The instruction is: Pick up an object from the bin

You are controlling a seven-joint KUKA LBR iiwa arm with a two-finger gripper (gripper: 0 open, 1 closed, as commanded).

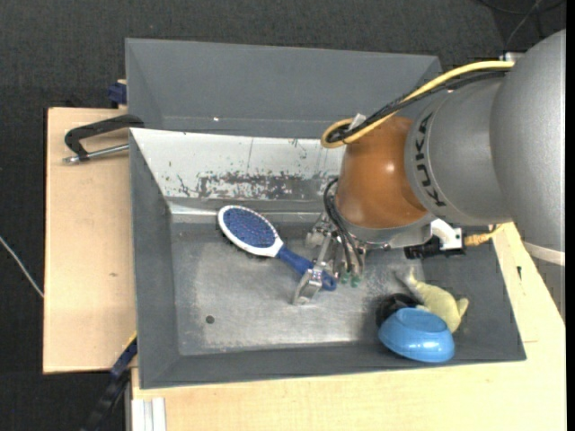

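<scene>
Orange-covered arm (386, 178) over grey bin (269, 88); claw (328, 272) at blue hairbrush (250, 230) handle, mid-floor; grip state cannot be told.

The arm (503, 133) comes in from the right, its thick grey body sloping down toward the left. An orange cover (382, 178) wraps the wrist, and a yellow cable (449, 79) arches over it. Below the cover, the gripper (328, 272) points down and leftward.

Hairbrush (250, 230) blue, white-rimmed; dish (415, 335) light blue; soft item (442, 302) pale yellow; bin (225, 317) grey, dark-speckled back wall.
</scene>
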